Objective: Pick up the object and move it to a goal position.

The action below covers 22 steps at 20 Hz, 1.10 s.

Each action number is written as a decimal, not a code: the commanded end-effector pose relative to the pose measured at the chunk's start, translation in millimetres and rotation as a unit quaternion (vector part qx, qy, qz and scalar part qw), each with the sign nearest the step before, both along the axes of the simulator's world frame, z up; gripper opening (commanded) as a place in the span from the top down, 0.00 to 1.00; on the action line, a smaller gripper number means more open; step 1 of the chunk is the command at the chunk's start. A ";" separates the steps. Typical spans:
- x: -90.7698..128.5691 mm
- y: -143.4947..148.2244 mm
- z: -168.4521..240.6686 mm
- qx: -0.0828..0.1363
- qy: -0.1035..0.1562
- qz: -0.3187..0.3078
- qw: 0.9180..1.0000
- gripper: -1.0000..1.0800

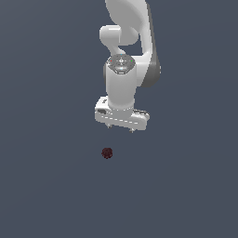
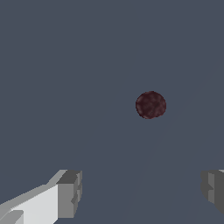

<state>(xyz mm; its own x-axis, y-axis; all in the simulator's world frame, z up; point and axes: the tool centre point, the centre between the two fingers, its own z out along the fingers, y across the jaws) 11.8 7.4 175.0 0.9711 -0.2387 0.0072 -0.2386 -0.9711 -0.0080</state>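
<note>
The object (image 1: pixel 107 153) is a tiny dark maroon, bumpy, roundish lump lying on the flat grey surface. It also shows in the wrist view (image 2: pixel 150 105). My white gripper (image 1: pixel 120 128) hangs above the surface, pointing down, a little behind the object and toward the exterior view's right of it. The jaws stand wide apart and hold nothing. In the wrist view the gripper (image 2: pixel 142 188) shows two grey fingertips (image 2: pixel 70 192) far apart, and the lump lies ahead of them, not between them.
The white arm (image 1: pixel 128 42) rises behind the gripper to the top of the exterior view. A plain dark grey surface (image 1: pixel 46 186) fills both views. No goal marker shows.
</note>
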 end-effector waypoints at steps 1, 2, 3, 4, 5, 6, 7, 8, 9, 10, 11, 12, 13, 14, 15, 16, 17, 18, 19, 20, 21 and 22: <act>3.5 -3.8 -5.9 0.002 0.001 -0.039 0.999 0.04; 4.9 -5.3 -8.3 0.003 0.002 -0.055 0.998 0.04; 6.2 -6.8 -10.7 0.003 0.002 -0.071 0.997 0.04; 7.6 -8.4 -13.0 0.004 0.003 -0.087 0.996 0.04; 8.9 -9.9 -15.4 0.004 0.003 -0.103 0.995 0.04; 10.3 -11.5 -17.8 0.005 0.004 -0.118 0.993 0.04; 11.6 -13.1 -20.2 0.005 0.004 -0.134 0.991 0.04; 12.9 -14.7 -22.6 0.006 0.005 -0.149 0.989 0.04; 14.2 -16.3 -25.0 0.006 0.005 -0.165 0.986 0.04; 15.4 -17.9 -27.4 0.006 0.006 -0.180 0.984 0.04; 16.7 -19.5 -29.8 0.006 0.006 -0.196 0.981 0.04; 17.9 -21.1 -32.2 0.007 0.006 -0.211 0.977 0.04; 19.2 -22.7 -34.6 0.007 0.007 -0.226 0.974 0.04; 20.4 -24.3 -37.0 0.007 0.007 -0.242 0.970 0.04; 21.6 -26.0 -39.4 0.007 0.008 -0.257 0.966 0.04; 22.8 -27.6 -41.8 0.007 0.008 -0.272 0.962 0.04; 24.0 -29.3 -44.2 0.007 0.008 -0.287 0.958 0.04; 25.1 -30.9 -46.6 0.007 0.008 -0.302 0.953 0.04; 26.3 -32.6 -49.0 0.007 0.009 -0.317 0.949 0.04; 27.4 -34.2 -51.4 0.007 0.009 -0.331 0.943 0.04; 28.6 -35.9 -53.8 0.007 0.009 -0.346 0.938 0.04; 29.7 -37.6 -56.2 0.006 0.009 -0.360 0.933 0.04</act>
